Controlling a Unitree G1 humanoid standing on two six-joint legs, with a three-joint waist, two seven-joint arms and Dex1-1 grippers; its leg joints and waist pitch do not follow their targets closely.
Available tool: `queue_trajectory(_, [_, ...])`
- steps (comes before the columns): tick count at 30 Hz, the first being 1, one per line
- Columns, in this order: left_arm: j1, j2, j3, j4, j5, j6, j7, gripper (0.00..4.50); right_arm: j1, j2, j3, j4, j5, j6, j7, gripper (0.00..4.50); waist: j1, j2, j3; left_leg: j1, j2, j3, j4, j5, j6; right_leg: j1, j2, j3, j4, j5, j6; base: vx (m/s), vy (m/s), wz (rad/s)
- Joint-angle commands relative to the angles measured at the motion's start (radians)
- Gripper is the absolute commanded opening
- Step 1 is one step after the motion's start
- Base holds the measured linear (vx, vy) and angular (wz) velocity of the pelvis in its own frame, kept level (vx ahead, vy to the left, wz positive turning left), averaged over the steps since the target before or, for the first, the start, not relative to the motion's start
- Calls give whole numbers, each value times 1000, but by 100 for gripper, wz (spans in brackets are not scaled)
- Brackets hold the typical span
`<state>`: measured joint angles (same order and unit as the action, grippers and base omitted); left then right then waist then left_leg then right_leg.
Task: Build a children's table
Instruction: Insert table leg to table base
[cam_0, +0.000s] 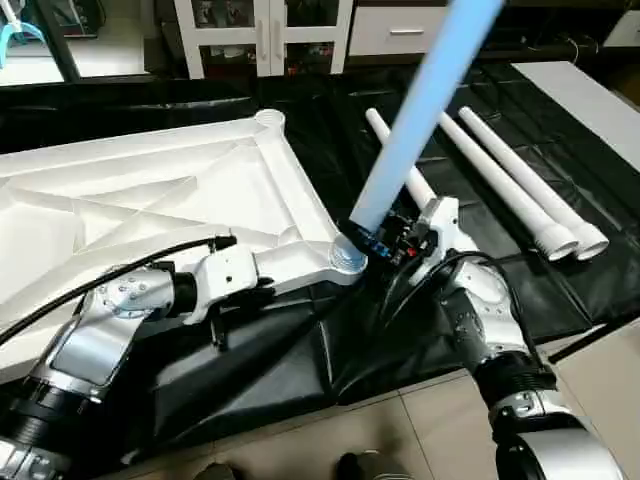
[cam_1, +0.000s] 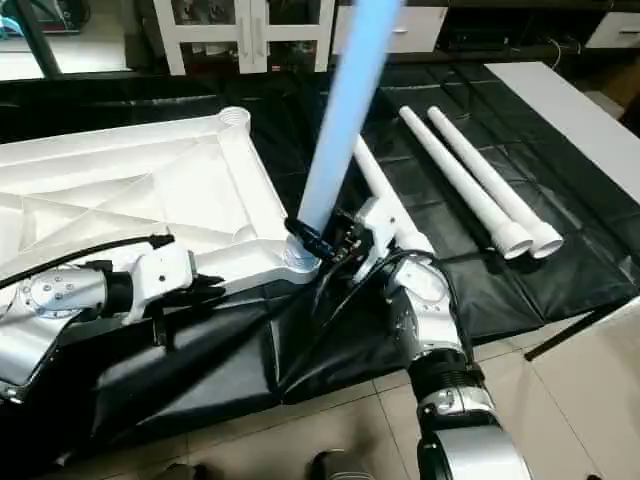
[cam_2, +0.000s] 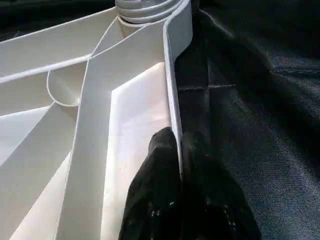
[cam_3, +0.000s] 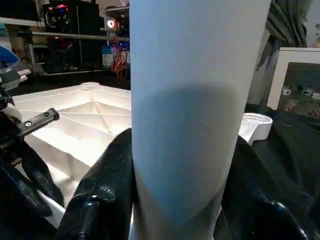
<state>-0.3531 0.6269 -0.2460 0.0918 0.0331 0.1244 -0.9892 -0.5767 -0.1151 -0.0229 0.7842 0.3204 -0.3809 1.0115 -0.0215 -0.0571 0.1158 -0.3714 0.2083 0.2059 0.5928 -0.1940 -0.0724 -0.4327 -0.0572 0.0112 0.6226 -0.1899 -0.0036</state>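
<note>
The white table top (cam_0: 150, 190) lies upside down on a black sheet, ribbed underside up. My left gripper (cam_2: 177, 145) is shut on its near rim, one finger (cam_2: 160, 165) on each side of the wall, close to the corner socket (cam_0: 347, 258). A long white leg (cam_0: 420, 100) stands nearly upright with its lower end in that socket. My right gripper (cam_0: 385, 243) is shut on the leg just above the socket, and its black fingers (cam_3: 107, 185) clasp the tube on both sides. Three more legs lie on the sheet: one (cam_0: 400, 165) behind the held leg, two (cam_0: 520, 185) further right.
A white glass-door cabinet (cam_0: 265, 35) stands at the back. The black sheet (cam_0: 300, 350) ends at tiled floor (cam_0: 420, 430) in front. A white panel (cam_0: 590, 95) lies at the far right. A black cable (cam_0: 100, 280) runs along my left forearm.
</note>
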Motion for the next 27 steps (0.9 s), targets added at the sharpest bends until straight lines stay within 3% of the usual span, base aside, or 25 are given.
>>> queue_trajectory(1, [35,12,-50,9,21,14,-31,6,68,-20,23,83,-57,76,-27,185,-6,24,-47,20,24,-6,-79,-247,29,33,-43,25,-77,-157,-250,0,0,0])
queue_trajectory(10, [36,10,-51,5,19,23,-33,0,65,-20,16,88,-49,108,-36,184,-7,23,-42,23,26,-8,-88,-292,13,28,-43,25,-86,-215,-234,0,0,0])
queue_trajectory(15, [37,9,-51,4,18,26,-34,0,57,-22,11,93,-44,133,-45,184,-7,28,-40,25,27,-11,-94,-309,1,27,-45,25,-90,-239,-224,0,0,0])
queue_trajectory(19, [37,6,-49,-1,14,35,-32,0,52,-21,13,105,-52,163,-71,184,-9,26,-38,25,26,-11,-96,-325,-2,26,-46,26,-94,-264,-218,0,0,0])
queue_trajectory(27, [20,-30,-51,0,37,66,27,0,49,4,-32,168,-95,101,-306,184,-9,26,-30,32,27,-17,-105,-406,-33,13,-47,28,-109,-403,-169,0,0,0])
